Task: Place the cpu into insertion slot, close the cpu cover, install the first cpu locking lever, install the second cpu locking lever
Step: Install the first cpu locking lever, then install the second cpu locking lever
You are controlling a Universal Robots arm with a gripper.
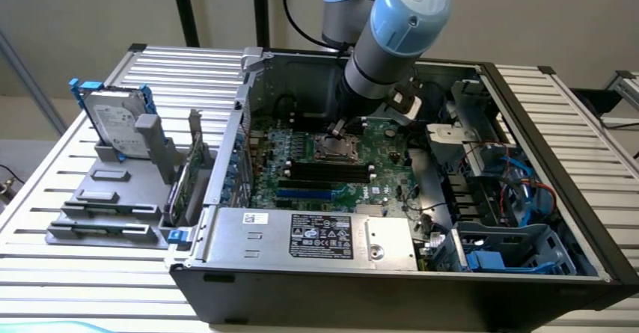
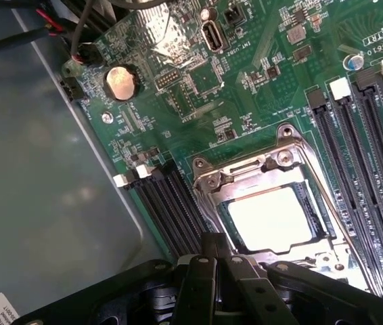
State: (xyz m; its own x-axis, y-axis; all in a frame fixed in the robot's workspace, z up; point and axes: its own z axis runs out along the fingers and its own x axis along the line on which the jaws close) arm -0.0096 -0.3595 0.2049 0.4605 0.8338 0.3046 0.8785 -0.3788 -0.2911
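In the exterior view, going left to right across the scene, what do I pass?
Hard drive standing in the grey holder → insertion slot on the green motherboard → blue cables by the case's side.

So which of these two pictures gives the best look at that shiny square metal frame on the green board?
The wrist view: the cpu cover sits close up, lying flat around a bright square in its window. In the exterior view the cpu cover is a small silvery patch on the board, below the arm.

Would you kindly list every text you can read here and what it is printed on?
"AL3610", seemingly, rotated: white print on the motherboard edge.
"INT USB", roughly, inverted: beside the USB port.
Power supply label: too small to read.
Hard drive label: too small to read.
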